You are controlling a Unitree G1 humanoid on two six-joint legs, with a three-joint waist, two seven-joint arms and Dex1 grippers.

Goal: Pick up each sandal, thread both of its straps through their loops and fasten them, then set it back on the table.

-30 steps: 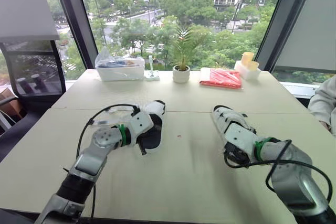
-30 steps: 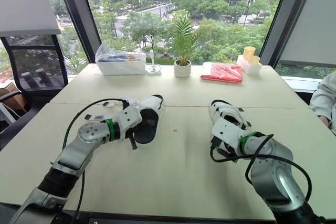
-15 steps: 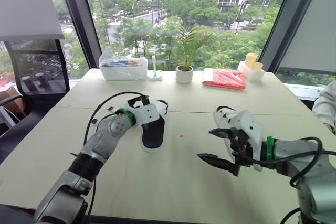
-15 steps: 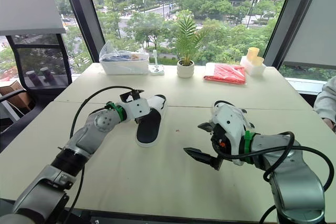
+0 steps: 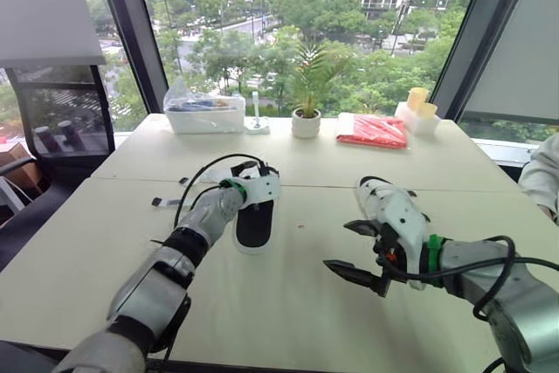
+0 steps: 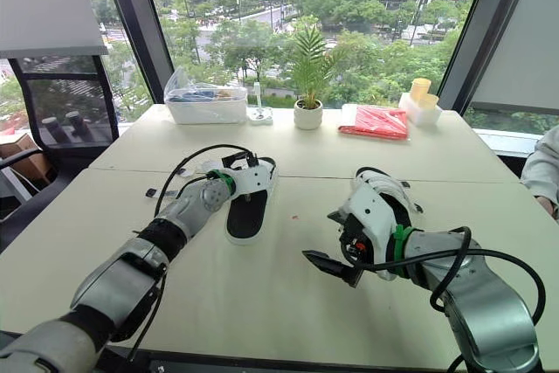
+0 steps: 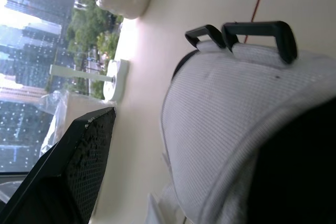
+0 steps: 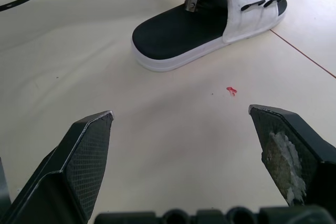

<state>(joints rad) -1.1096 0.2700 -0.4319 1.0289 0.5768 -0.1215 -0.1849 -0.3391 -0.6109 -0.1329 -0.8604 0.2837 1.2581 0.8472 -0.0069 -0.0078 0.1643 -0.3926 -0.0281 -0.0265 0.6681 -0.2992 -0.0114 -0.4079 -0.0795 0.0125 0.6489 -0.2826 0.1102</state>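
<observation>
Left sandal (image 5: 251, 220): it lies flat on the table (image 5: 279, 312) at 11 o'clock from the robot. Its toe points to 12 o'clock and its black footbed faces up. It is probably lying this way so the white strap band at the toe end can be reached from above.
Loops: 2 black loops (image 7: 255, 30) stand on the far edge of that band. No strap passes through them.
Left gripper (image 5: 260, 188): it is stretched out to the band and sits right at it, which suits a lift or a pull on a strap. Whether it is clamped on the band or only set against it cannot be told.
Right gripper (image 5: 348, 249): its jaws are spread wide and hold nothing. It hovers low over bare table at 1 o'clock and is turned toward 10 o'clock, where the left sandal lies. It is likely waiting to take the sandal's other side.
Right sandal (image 5: 373, 189): it rests on the table, mostly hidden by the right gripper.
Step in hand: by my judgement this is the first grasp on sandal 1 of 2, with the fastening not yet done.
</observation>
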